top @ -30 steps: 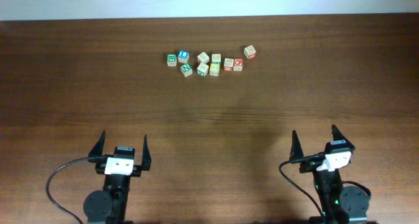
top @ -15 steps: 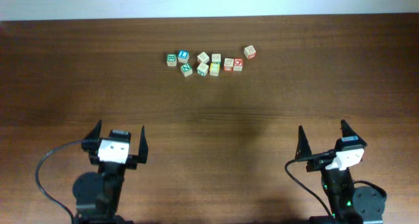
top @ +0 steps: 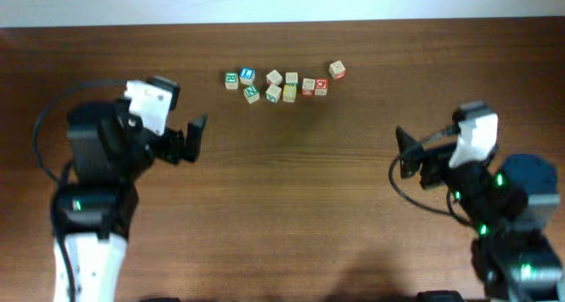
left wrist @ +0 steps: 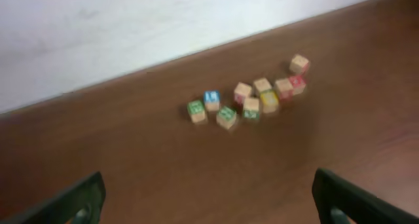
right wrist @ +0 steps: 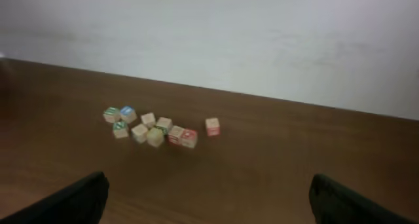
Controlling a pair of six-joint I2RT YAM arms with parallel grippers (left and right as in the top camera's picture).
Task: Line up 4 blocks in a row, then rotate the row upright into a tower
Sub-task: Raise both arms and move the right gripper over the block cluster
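Several small alphabet cubes sit in a cluster at the far middle of the table. Among them are the blocks: a green-lettered one, two red-faced ones side by side, and a red-printed one set apart at the right end. My left gripper hangs open to the cluster's left and nearer me. To the right and nearer me, my right gripper is also open. Neither holds anything.
In the same cluster lie a green "R" cube, a blue-faced cube, a yellow-faced cube and pale cubes. A white wall rises behind the table's far edge. Brown tabletop lies between the arms.
Both arms have lifted from the near edge and swung forward toward the cluster. Both grippers have stayed open. The cubes have not moved.
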